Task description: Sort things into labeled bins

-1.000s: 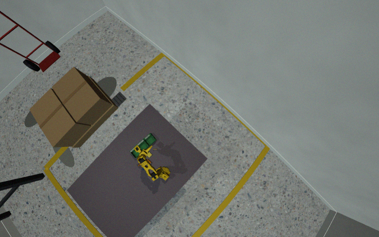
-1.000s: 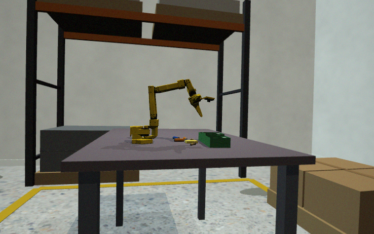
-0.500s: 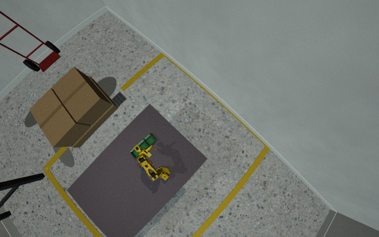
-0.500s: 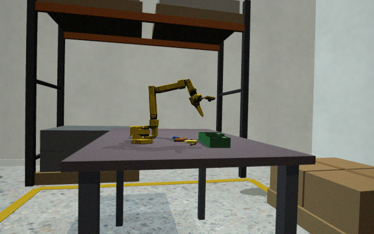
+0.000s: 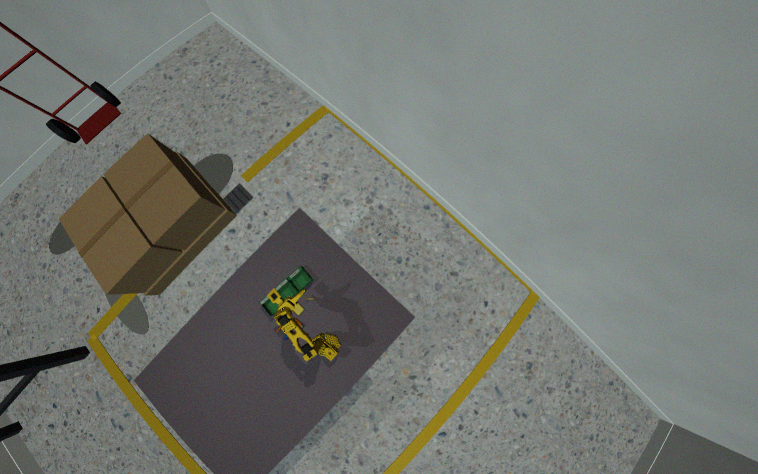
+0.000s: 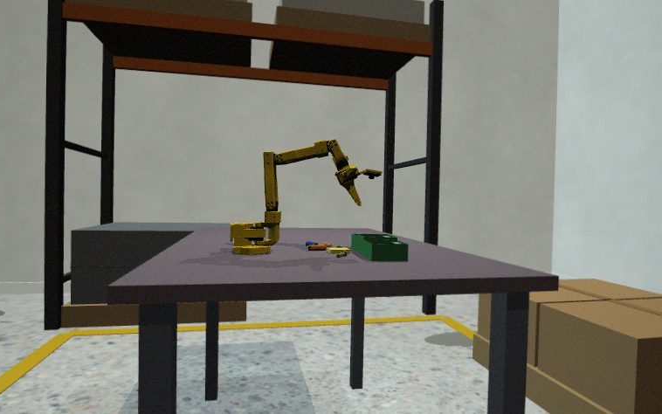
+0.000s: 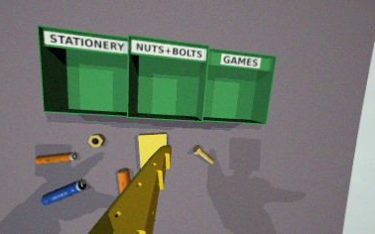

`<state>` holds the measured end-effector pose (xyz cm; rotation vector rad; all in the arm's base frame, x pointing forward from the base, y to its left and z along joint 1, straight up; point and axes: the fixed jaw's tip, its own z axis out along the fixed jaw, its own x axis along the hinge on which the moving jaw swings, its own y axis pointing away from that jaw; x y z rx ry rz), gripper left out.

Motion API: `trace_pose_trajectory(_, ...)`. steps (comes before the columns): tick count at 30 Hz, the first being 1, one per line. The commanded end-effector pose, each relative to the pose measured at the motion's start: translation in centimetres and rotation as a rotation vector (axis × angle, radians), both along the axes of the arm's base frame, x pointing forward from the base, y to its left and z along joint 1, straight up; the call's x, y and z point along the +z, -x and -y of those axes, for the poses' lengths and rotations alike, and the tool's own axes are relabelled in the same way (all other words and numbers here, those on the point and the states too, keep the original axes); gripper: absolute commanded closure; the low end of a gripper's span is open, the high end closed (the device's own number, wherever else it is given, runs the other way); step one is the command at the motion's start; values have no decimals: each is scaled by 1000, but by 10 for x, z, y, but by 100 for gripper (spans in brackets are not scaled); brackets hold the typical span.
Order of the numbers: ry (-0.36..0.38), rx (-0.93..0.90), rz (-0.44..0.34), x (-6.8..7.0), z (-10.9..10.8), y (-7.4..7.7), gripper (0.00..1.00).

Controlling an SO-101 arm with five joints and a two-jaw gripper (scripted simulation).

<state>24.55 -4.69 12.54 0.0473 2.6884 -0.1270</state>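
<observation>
- I see the gripper (image 6: pixel 363 186) high above the table (image 6: pixel 282 277), jaws spread fully, nothing between them.
- In the wrist view, three green bins stand side by side at 12 o'clock: STATIONERY bin (image 7: pixel 85 74), NUTS+BOLTS bin (image 7: pixel 168 81), GAMES bin (image 7: pixel 238 89). I see nothing inside any of them.
- All loose items lie on the table below the bins.
- Yellow pad (image 7: pixel 152 147) sits near centre, just below the NUTS+BOLTS bin, partly behind the fixed finger (image 7: pixel 149 183).
- Nut (image 7: pixel 95 140) lies at 10 o'clock from the pad; bolt (image 7: pixel 203 154) at 3 o'clock.
- Orange battery (image 7: pixel 56 158) and blue battery (image 7: pixel 63 192) lie at 8 o'clock, apart from each other.
- A second orange battery (image 7: pixel 123 178) is just beside the finger, partly hidden.
</observation>
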Motion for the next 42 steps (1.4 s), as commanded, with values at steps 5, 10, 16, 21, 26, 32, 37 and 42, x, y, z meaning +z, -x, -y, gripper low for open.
trace_pose_trajectory(5, 25, -7, 76, 11, 9, -11, 0)
trace_pose_trajectory(10, 57, -20, 128, 12, 24, -27, 0)
trace_pose_trajectory(16, 95, -34, 181, 12, 42, -43, 0)
trace_pose_trajectory(21, 141, -51, 238, 11, 63, -58, 0)
trace_pose_trajectory(26, 168, -60, 267, 10, 75, -65, 0)
trace_pose_trajectory(32, 171, -61, 271, 10, 76, -66, 0)
trace_pose_trajectory(37, 171, -61, 271, 10, 76, -66, 0)
trace_pose_trajectory(42, 171, -61, 271, 10, 76, -66, 0)
